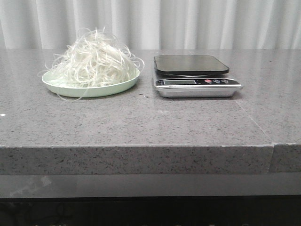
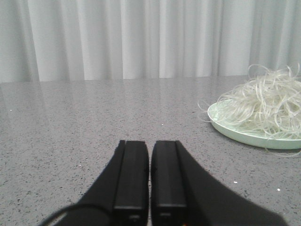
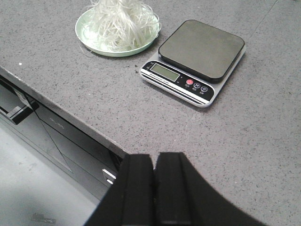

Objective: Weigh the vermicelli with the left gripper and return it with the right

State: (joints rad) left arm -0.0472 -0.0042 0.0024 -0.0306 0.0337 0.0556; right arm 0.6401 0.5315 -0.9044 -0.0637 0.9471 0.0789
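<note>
The vermicelli (image 1: 94,61) is a fluffy whitish mound on a pale green plate (image 1: 70,88) at the back left of the table. It also shows in the left wrist view (image 2: 265,103) and the right wrist view (image 3: 120,21). A kitchen scale (image 1: 195,75) with a bare black platform stands right of the plate; it also shows in the right wrist view (image 3: 200,52). My left gripper (image 2: 150,143) is shut and empty, low over the table, well apart from the plate (image 2: 235,134). My right gripper (image 3: 155,157) is shut and empty above the table's front edge. Neither gripper shows in the front view.
The grey stone table (image 1: 141,122) has a seam at the right front (image 1: 273,146). White curtains (image 1: 188,23) hang behind it. Dark drawers (image 3: 61,136) sit below the front edge.
</note>
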